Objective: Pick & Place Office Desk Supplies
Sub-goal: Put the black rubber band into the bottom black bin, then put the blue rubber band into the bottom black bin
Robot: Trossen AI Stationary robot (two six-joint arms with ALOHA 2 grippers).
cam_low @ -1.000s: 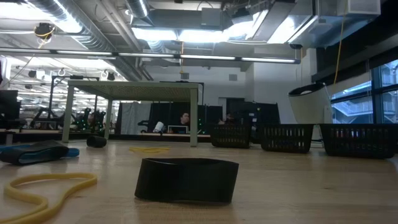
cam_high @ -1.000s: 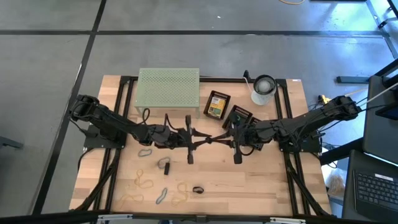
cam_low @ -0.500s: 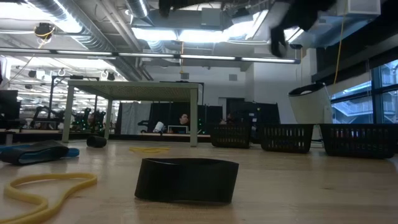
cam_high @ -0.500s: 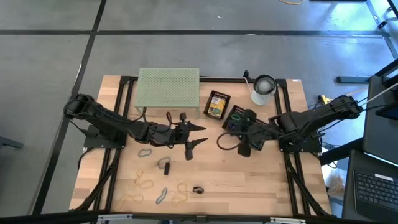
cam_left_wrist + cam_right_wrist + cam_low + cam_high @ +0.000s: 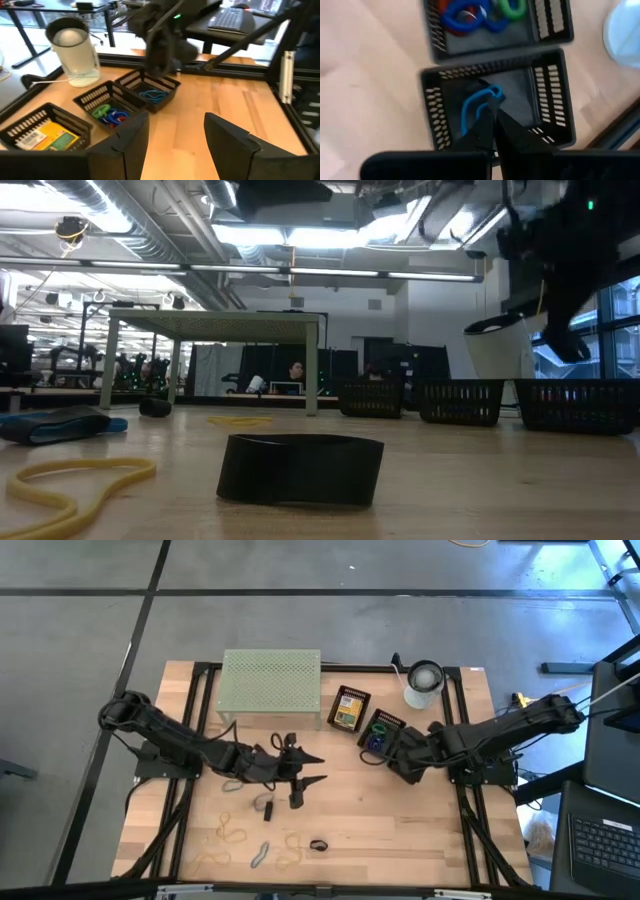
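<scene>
Right gripper (image 5: 492, 117) pinched on blue band (image 5: 472, 107), over black basket (image 5: 552, 115) near table's back right. Left gripper (image 5: 303, 769) spread, empty, mid-table. Band looks light, floppy, stretchy; best pinched on one strand

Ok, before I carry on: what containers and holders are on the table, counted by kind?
Black mesh baskets: 3
White cup: 1
Pale green perforated rack: 1
Total: 5
</scene>
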